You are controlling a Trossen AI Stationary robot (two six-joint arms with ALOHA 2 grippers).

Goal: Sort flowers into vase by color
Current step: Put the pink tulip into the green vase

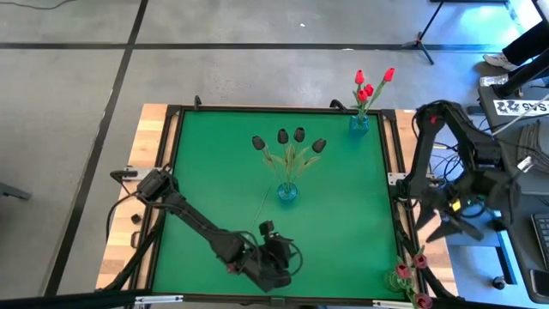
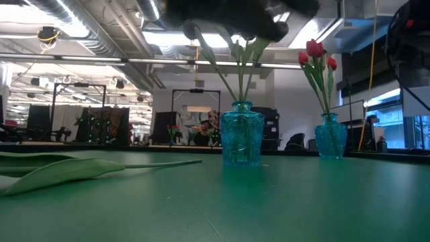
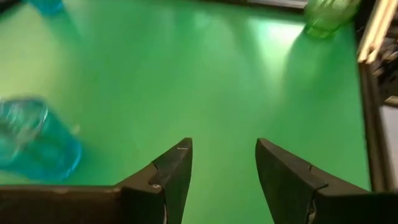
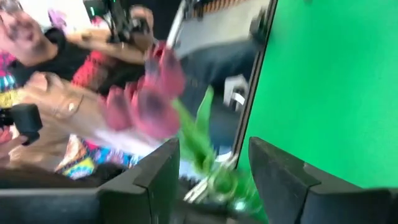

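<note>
The table (image 1: 343,232) carried a green mat, and on it near the middle stood a blue vase (image 1: 287,192) holding four near-black tulips (image 1: 290,138) fanned toward the far side. A second blue vase (image 1: 359,123) at the far right corner held the red tulips (image 1: 371,86). At the near right corner a green vase (image 1: 401,276) held pink-maroon tulips (image 1: 419,259), which leaned out past the table edge. One loose stem (image 1: 260,209) lay flat on the mat just beside the middle vase, toward the near left. The left gripper (image 3: 222,163) hung low over the near edge of the mat, its fingers spread with nothing between them. The right gripper (image 4: 211,163) was off the table's right side, pointing at the pink-maroon tulips, fingers apart and gripping nothing
</note>
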